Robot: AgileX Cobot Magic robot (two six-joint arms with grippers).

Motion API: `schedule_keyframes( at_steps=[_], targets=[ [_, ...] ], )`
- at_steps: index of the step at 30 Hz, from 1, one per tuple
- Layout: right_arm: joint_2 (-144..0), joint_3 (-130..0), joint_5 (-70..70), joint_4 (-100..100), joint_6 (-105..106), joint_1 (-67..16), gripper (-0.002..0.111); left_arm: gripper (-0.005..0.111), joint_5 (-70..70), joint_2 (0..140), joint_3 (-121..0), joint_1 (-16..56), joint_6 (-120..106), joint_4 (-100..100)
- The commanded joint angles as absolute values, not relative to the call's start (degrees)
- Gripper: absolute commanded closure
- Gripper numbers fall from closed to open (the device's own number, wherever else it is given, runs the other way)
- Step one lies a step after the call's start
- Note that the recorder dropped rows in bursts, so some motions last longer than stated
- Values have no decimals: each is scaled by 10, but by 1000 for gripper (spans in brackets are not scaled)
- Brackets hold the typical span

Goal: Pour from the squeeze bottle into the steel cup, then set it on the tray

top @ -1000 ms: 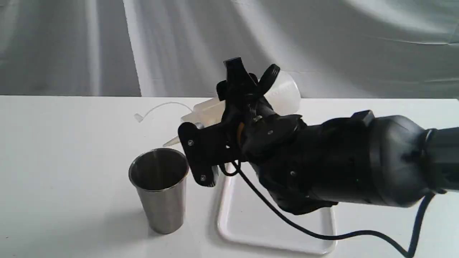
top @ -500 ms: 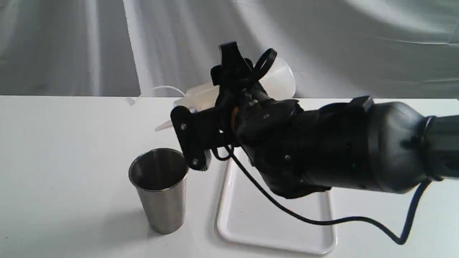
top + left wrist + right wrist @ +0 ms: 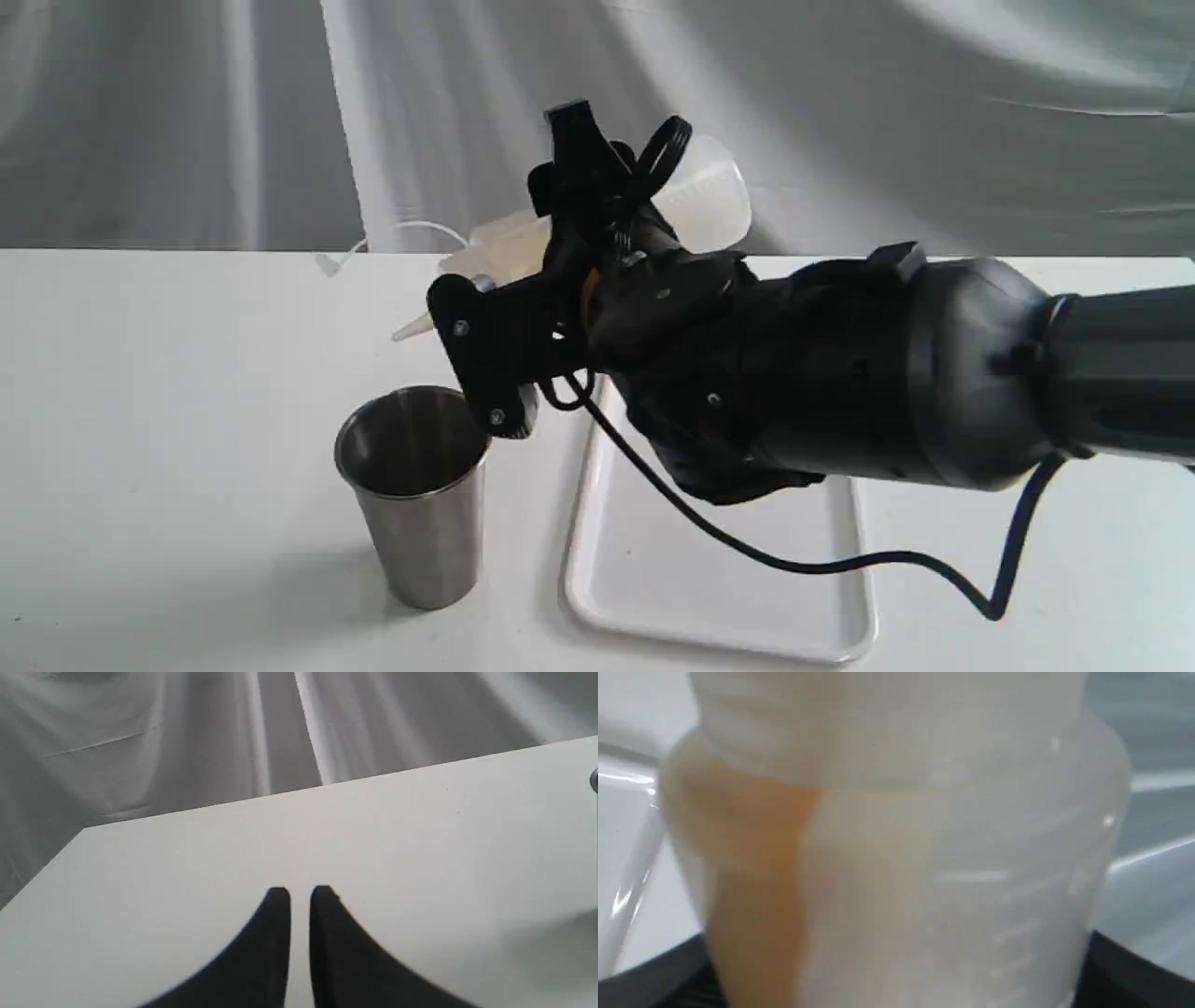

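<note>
The squeeze bottle (image 3: 705,196) lies tilted almost level in the air, with my right gripper (image 3: 616,140) shut around its body. Its cone nozzle (image 3: 415,325) points left and slightly down, above and a little behind the steel cup (image 3: 420,504), apart from the rim. The thin cap strap (image 3: 373,245) trails off to the left. In the right wrist view the bottle (image 3: 896,858) fills the picture, with amber liquid (image 3: 756,868) pooled along one side. The white tray (image 3: 709,597) lies flat right of the cup, under my right arm. My left gripper (image 3: 300,896) hovers over bare table, fingers nearly together, holding nothing.
A white tabletop (image 3: 168,420) carries the cup and tray, with grey draped cloth (image 3: 280,112) behind it. A black cable (image 3: 840,563) hangs from my right arm over the tray. The left wrist view shows the table's far corner (image 3: 84,830).
My right arm has risen and shifted left with the bottle. The nozzle has lifted from just over the cup's rim to higher above it. Cup and tray stayed put.
</note>
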State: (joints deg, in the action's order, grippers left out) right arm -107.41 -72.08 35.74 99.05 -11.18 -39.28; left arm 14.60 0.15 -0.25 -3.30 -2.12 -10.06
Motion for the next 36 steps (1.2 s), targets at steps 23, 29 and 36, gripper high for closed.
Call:
schedule_keyframes(
  at_steps=[23,29,36],
  targets=[
    [-1069,-728,375,999,-66,-394,108,98,139,0,0,-34,-18,-100],
    [-1069,-728,369,999,-62,-394,108,98,139,0,0,-34,-17,-100],
    [-1069,-728,369,999,-60,-394,108,98,139,0,0,-34,-17,-100]
  ],
)
